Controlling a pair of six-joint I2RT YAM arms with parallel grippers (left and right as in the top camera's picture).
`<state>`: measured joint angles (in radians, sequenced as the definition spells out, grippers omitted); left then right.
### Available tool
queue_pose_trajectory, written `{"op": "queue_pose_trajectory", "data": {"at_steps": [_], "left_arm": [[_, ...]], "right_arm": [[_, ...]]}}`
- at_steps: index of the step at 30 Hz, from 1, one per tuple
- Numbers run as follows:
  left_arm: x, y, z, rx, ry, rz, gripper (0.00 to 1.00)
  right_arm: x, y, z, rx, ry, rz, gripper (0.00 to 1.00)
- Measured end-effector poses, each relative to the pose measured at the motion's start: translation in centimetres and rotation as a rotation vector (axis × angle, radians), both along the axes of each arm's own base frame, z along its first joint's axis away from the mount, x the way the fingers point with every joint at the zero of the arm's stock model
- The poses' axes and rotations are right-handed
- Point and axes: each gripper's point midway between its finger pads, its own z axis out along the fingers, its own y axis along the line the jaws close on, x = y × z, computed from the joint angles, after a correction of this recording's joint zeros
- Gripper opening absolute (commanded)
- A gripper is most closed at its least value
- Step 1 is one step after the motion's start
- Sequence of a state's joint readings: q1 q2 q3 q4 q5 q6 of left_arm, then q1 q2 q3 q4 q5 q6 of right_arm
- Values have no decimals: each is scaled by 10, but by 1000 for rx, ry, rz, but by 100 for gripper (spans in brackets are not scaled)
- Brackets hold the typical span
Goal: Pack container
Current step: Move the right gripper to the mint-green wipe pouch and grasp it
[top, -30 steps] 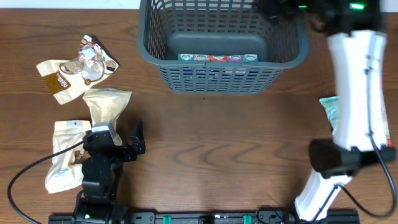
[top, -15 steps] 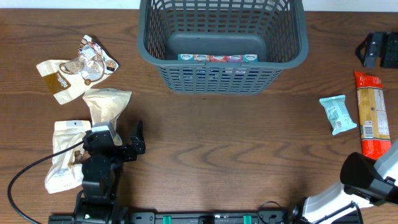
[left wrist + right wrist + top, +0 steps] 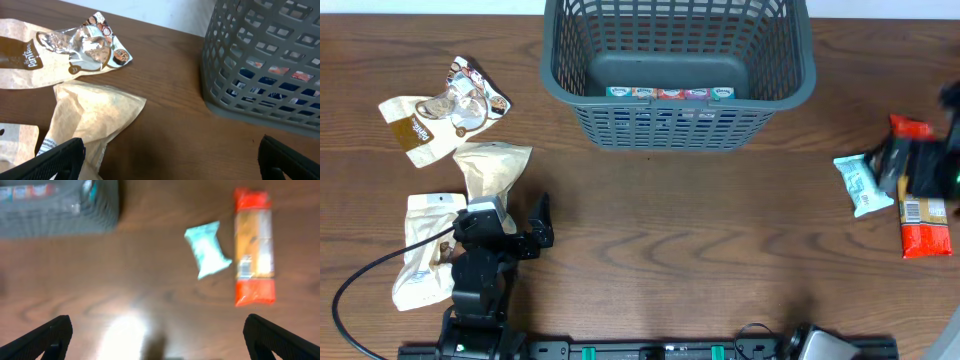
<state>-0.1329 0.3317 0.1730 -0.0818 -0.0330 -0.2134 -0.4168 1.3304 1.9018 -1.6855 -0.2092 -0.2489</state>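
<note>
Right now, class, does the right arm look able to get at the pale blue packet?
Probably yes. The pale blue packet lies bare on the table, apart from the orange packet. The right end effector hangs open above it with nothing between.

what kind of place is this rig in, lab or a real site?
Most likely a lab tabletop station for robot data collection: a plain wood-grain table, a dark grey basket at its far edge, snack packets laid out on both sides, and a cabled arm mounted at the near edge.
</note>
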Motion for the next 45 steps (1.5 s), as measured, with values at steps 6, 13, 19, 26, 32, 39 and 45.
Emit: {"op": "queue_pose_trajectory", "data": {"at_steps": [6,13,19,26,32,39,45], "left_arm": [[0,0,1,0,-1,0,99],[0,0,1,0,0,0,99],[0,0,1,0,-1,0,99],[0,0,1,-1,-2,0,99],[1,0,2,-1,-6,0,99],[1,0,3,-1,-9,0,98],[1,0,3,-2,-9,0,99]], "right_arm": [[-41,20,-43,24,26,-2,99],[-53,7,-70,-90,-17,-47,99],[-13,-24,-124,-81,199,-43,99],[35,-58,-207,-55,406,-6,99],[54,-70,-235,-101,429,122,99],[90,-95,-212,-193,352,214,99],[110,-122,-204,-230,318,204,99]]}}
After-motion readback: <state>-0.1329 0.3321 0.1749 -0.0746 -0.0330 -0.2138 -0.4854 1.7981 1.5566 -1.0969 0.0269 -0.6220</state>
